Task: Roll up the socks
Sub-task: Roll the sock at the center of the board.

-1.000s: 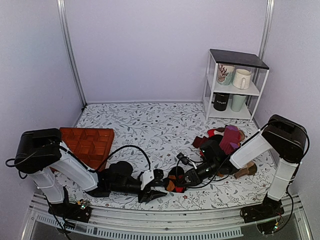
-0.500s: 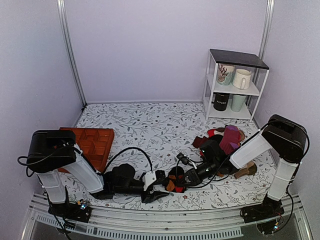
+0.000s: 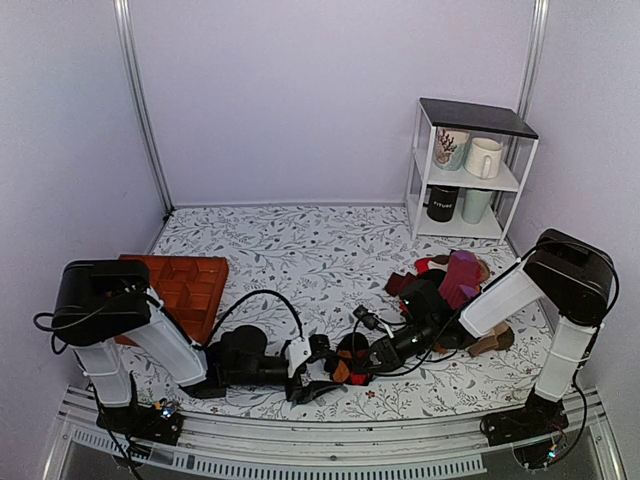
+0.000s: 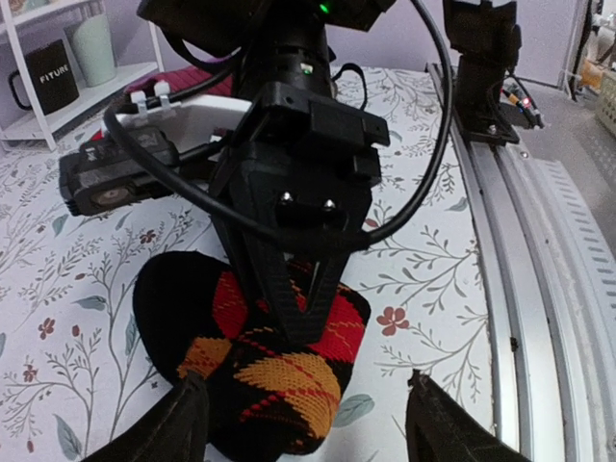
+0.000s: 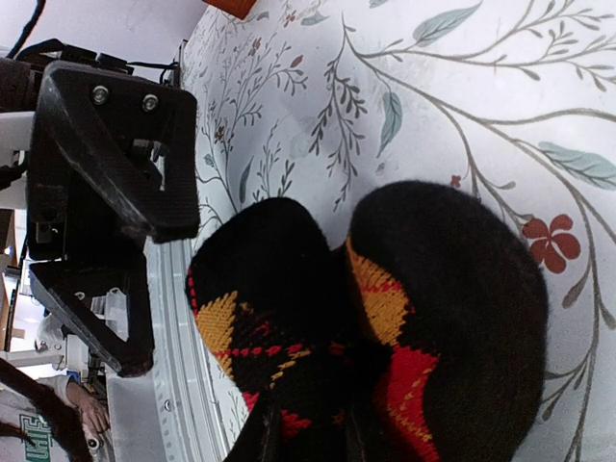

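Observation:
The black argyle socks (image 3: 345,366) lie as a bunched bundle on the floral table near the front edge. The bundle fills the right wrist view (image 5: 385,318) and sits low in the left wrist view (image 4: 255,371). My right gripper (image 3: 362,360) is shut on the bundle; its fingers (image 5: 262,435) pinch the knit from above, and the same pinch shows in the left wrist view (image 4: 294,298). My left gripper (image 3: 318,378) is open, its fingertips (image 4: 188,409) wide apart just in front of the bundle, the left one touching the edge of the bundle.
An orange compartment tray (image 3: 180,285) lies at the left. A white shelf (image 3: 465,170) with mugs stands at the back right. A pile of other socks (image 3: 452,278) and a tan sock (image 3: 492,340) lie by the right arm. The metal rail (image 4: 539,289) runs along the front edge.
My left arm has swung and its open gripper has slid right, closer to the sock bundle. The right gripper keeps its hold and has barely moved.

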`<state>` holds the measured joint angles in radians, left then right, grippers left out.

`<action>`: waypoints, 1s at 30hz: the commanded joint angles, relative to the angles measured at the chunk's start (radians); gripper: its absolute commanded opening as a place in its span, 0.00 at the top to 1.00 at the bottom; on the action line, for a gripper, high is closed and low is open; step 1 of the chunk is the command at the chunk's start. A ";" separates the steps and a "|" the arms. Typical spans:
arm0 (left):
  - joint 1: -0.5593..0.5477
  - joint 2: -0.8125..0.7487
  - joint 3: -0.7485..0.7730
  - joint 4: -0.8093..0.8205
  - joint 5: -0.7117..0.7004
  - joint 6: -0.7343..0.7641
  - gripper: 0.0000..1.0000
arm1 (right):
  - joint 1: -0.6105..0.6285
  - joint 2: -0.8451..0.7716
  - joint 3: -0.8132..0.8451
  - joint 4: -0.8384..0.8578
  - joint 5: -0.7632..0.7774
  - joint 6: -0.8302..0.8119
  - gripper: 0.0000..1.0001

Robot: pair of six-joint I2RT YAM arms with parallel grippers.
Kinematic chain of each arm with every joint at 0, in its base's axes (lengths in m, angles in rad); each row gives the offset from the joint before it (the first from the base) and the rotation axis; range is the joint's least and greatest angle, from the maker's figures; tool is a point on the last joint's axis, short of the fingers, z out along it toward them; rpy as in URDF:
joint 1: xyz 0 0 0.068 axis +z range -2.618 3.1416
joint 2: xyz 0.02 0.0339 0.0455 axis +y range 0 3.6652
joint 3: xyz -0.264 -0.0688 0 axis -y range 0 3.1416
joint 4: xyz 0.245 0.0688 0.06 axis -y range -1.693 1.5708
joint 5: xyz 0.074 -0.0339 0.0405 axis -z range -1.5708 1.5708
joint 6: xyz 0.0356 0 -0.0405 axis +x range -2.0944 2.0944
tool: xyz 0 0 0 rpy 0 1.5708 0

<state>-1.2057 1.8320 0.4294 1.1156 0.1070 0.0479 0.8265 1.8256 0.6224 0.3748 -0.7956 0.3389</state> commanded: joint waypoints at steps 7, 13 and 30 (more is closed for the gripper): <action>-0.010 0.098 0.078 -0.023 0.032 -0.022 0.29 | 0.015 0.080 -0.049 -0.226 0.194 -0.028 0.94; -0.010 0.175 0.147 -0.093 0.042 -0.020 0.29 | 0.015 0.074 -0.052 -0.228 0.188 -0.024 0.94; -0.022 0.227 0.065 -0.193 0.125 -0.155 0.46 | 0.015 0.046 -0.044 -0.252 0.173 -0.025 0.94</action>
<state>-1.1973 1.9961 0.5323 1.1198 0.1295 -0.0570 0.8265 1.8221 0.6235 0.3656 -0.7944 0.3374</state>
